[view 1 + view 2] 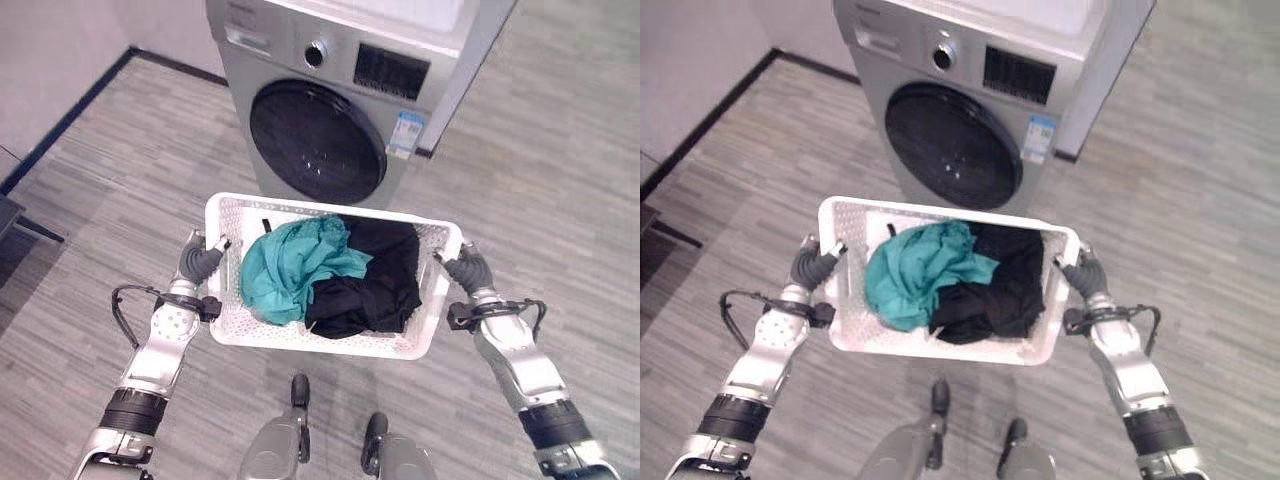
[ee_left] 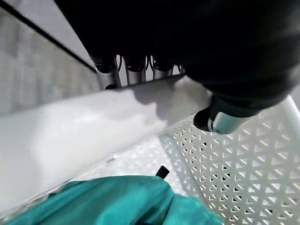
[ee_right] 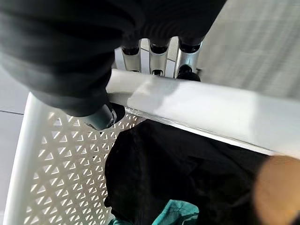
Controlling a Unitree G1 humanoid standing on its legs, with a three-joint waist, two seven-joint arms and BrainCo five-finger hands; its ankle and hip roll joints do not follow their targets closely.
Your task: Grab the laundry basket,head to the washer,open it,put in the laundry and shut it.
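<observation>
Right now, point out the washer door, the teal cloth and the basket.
Washer door (image 1: 316, 142), left eye view, middle of the dark glass.
Teal cloth (image 1: 285, 265), left eye view, its bunched middle.
Basket (image 1: 330, 206), left eye view, far rim.

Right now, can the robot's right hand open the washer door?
Probably not: the right hand is curled round the laundry basket rim, like the left hand, and the closed washer door sits beyond the basket.

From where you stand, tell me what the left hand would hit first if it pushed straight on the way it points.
Probably the washer: the left hand, curled on the laundry basket rim, points forward toward it, though depth is unclear.
</observation>
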